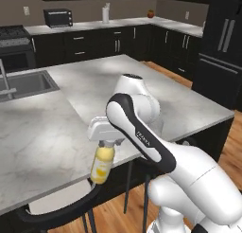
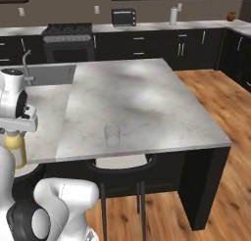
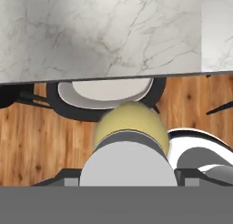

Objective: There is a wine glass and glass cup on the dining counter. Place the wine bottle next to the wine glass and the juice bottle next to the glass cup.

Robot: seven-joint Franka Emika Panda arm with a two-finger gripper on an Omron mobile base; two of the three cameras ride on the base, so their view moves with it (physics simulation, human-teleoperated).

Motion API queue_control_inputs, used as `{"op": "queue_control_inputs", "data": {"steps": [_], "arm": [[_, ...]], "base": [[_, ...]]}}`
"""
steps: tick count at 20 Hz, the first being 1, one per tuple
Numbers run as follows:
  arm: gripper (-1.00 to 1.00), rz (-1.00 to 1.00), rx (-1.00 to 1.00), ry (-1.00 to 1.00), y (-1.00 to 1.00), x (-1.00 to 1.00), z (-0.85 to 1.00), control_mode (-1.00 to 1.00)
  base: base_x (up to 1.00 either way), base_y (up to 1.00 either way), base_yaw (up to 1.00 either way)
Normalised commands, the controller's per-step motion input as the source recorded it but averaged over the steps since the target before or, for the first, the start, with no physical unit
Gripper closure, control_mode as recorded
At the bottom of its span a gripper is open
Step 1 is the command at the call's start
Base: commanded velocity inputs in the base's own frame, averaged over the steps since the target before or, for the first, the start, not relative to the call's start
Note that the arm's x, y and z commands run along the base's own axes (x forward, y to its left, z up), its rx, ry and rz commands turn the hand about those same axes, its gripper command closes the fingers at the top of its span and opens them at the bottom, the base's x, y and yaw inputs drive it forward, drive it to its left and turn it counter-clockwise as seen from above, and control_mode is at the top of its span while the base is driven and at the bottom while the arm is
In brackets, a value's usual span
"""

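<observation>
My gripper (image 1: 109,143) is shut on the white cap of the juice bottle (image 1: 102,165), a small bottle of pale yellow liquid. The bottle hangs upright at the front edge of the dining counter (image 1: 42,132), over a stool. In the right base view the gripper (image 2: 14,132) and the juice bottle (image 2: 15,149) are at the far left. The glass cup (image 2: 112,135) stands near the counter's front edge, well to the right of the bottle. In the hand view the juice bottle (image 3: 132,127) hangs below the gripper (image 3: 127,175), just off the marble edge (image 3: 100,32). The wine glass and wine bottle are out of view.
A steel sink (image 1: 23,83) with a tap (image 2: 27,63) is set in the counter's far left. Dark stools (image 2: 122,166) stand under the front edge. A stove (image 2: 68,29), a toaster oven (image 1: 57,17) and a black fridge (image 1: 222,42) line the back.
</observation>
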Motion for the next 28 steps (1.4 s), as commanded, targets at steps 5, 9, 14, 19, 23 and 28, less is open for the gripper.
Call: {"op": "queue_control_inputs", "data": {"steps": [5,9,14,19,23,28], "arm": [[1.00,0.00,0.00,0.00,0.00,0.00,0.00,1.00],[1.00,0.00,0.00,0.00,0.00,0.00,0.00,1.00],[1.00,0.00,0.00,0.00,0.00,0.00,0.00,1.00],[1.00,0.00,0.00,0.00,0.00,0.00,0.00,1.00],[1.00,0.00,0.00,0.00,0.00,0.00,0.00,1.00],[1.00,0.00,0.00,0.00,0.00,0.00,0.00,1.00]], "base": [[0.39,-0.14,0.24],[0.34,-0.17,0.28],[0.11,-0.09,0.13],[0.00,0.00,0.00],[0.00,0.00,0.00],[0.00,0.00,0.00]]}}
